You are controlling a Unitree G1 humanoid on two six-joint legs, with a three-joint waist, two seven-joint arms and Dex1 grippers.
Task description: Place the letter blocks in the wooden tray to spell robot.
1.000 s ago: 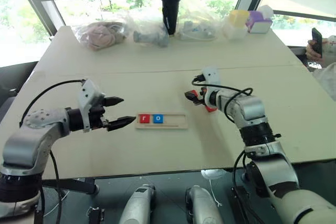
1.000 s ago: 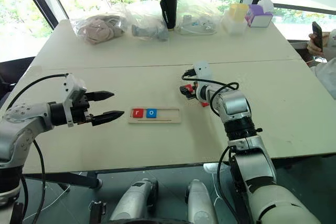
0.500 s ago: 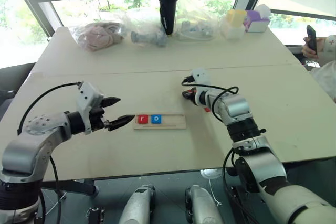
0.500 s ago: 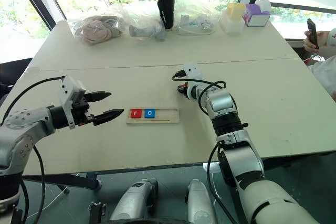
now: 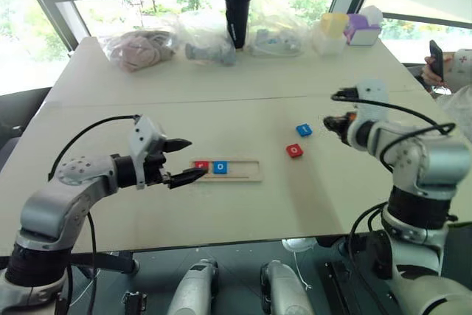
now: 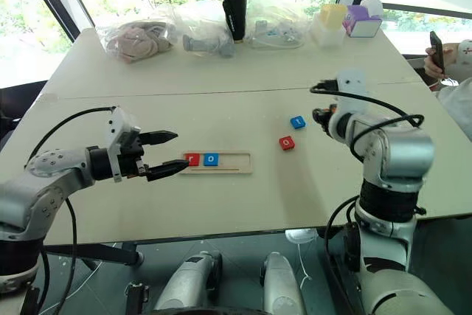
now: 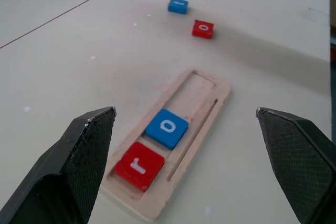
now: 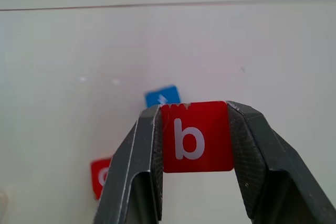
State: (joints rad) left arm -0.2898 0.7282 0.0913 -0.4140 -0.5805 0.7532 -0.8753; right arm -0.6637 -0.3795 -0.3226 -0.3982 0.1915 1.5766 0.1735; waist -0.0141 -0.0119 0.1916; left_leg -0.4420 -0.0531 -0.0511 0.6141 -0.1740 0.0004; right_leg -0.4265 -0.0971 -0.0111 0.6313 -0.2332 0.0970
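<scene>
Red square "b" block [image 8: 197, 136] sits clamped in the right gripper [image 8: 195, 145], lifted; next, the bare table right of the pale wooden tray. Left gripper [image 5: 186, 160] gapes empty.

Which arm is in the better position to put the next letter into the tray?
The right. Its gripper is shut on the red b block, the letter due next. The wooden tray holds r and o already. The left gripper is open and holds nothing.
</scene>
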